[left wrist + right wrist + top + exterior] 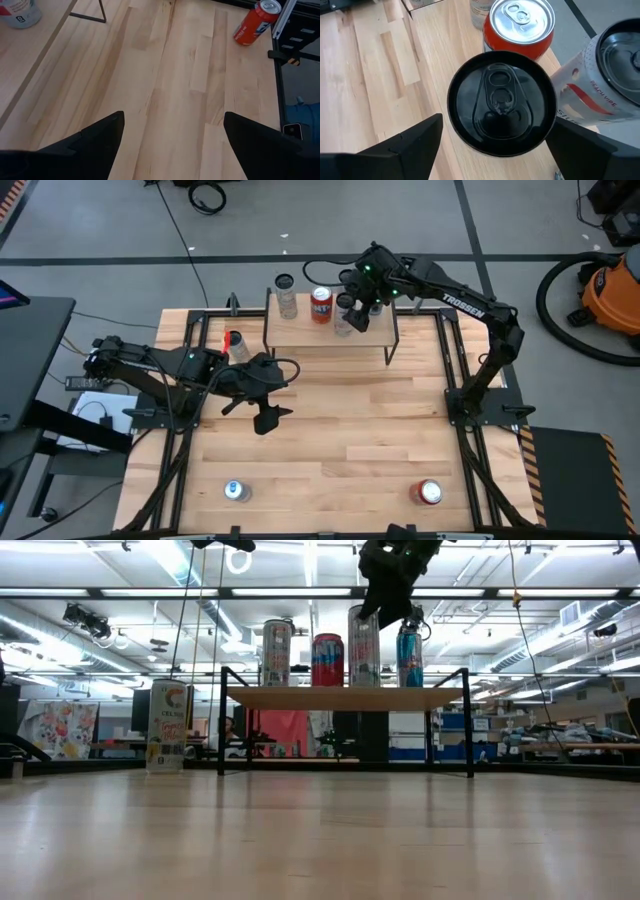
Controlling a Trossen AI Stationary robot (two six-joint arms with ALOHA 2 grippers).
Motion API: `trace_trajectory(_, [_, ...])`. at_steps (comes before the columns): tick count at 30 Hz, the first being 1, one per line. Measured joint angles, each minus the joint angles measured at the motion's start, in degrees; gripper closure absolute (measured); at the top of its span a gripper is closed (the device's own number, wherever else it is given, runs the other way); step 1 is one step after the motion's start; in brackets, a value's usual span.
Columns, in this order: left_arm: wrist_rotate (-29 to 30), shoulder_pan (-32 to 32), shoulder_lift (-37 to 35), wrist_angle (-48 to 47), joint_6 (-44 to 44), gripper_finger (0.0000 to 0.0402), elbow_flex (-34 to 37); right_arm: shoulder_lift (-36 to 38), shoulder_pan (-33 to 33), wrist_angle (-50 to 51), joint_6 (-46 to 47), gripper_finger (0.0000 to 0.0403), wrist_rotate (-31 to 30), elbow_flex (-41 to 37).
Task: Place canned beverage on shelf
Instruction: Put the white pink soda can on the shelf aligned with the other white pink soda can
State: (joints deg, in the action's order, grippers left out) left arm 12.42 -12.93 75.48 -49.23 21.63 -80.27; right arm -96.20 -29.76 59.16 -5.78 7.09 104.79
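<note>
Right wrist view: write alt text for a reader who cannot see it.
A black-topped can stands upright on the wooden shelf, seen from above, between the right gripper's open fingers, which do not touch it. A red can stands just beyond it, and a white can is beside them.

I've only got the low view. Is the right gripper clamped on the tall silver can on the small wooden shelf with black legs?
Observer: No. The right wrist view shows the right gripper with fingers apart either side of the tall silver can, touching neither side.
Operator: Any cans left to place?
Observer: Two stand at the wooden tabletop edge opposite the shelf: a blue-topped can and a short red can.
Operator: And the left arm?
Observer: The left gripper hangs open over bare tabletop, holding nothing.
</note>
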Motion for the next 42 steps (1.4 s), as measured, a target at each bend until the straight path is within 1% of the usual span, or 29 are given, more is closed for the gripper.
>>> trace_trajectory(5, [0.0, 0.0, 0.0, 0.02, 0.0, 0.0049, 0.0, 0.0, 0.0, 0.04, 0.01, 0.0056, -3.2, 0.0])
trace_trajectory(22, [0.0, 0.0, 0.0, 0.02, 0.06, 0.0049, 0.0, 0.17, -0.05, 3.64, 0.27, 0.0056, -3.59, 0.0])
trace_trajectory(30, [0.0, 0.0, 0.0, 0.04, -0.15, 0.0049, 0.0, 0.81, 1.2, -1.82, -0.16, 0.0055, -2.72, -0.02])
trace_trajectory(38, [0.0, 0.0, 0.0, 0.07, -0.15, 0.0049, 0.0, 0.8, 1.18, -2.93, -0.42, 0.0055, -2.49, -0.02])
trace_trajectory(42, [0.0, 0.0, 0.0, 0.07, -0.15, 0.0049, 0.0, 0.79, 1.18, -2.95, -0.42, 0.0065, -2.49, -0.02])
